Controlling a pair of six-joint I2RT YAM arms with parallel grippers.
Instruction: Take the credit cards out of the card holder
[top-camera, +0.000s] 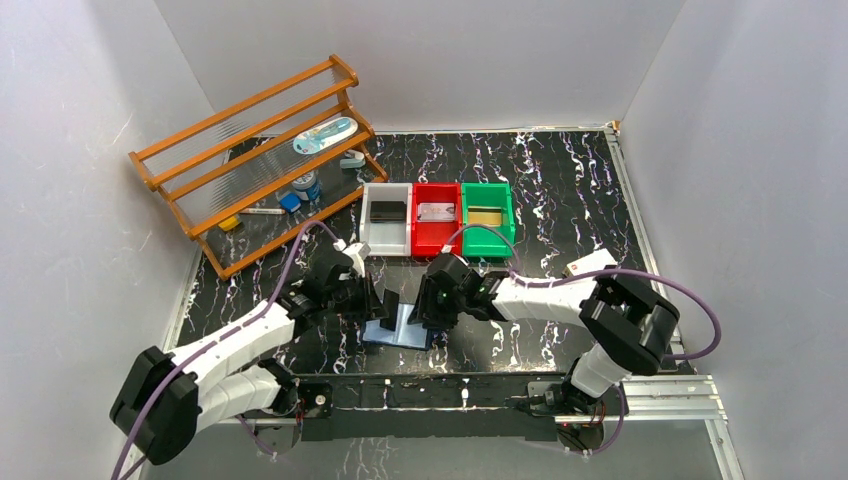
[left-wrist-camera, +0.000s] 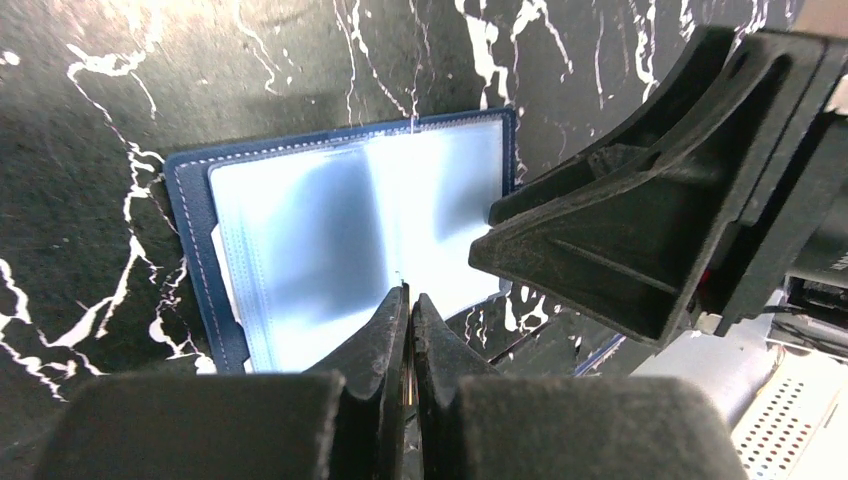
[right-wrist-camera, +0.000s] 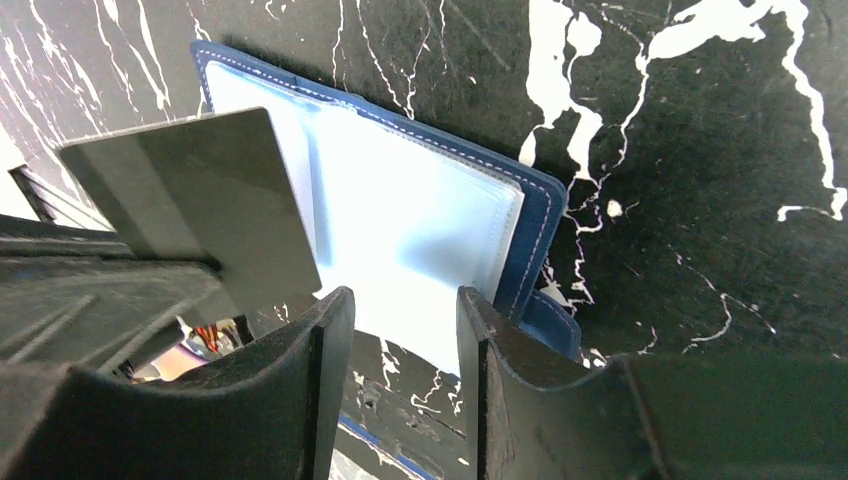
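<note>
Where the card holder lies: spread open, light-blue side up, by the near edge of the worktop, midway along, between both grippers.
Left gripper: fingers pressed together, nothing gripped; tips are held above the holder by the fold, not pinning it.
Right gripper: fingers held partly apart, empty, poised over one page.
Credit cards: sorted singly into white bin, red bin, green bin farther back; pockets look emptied.
</note>
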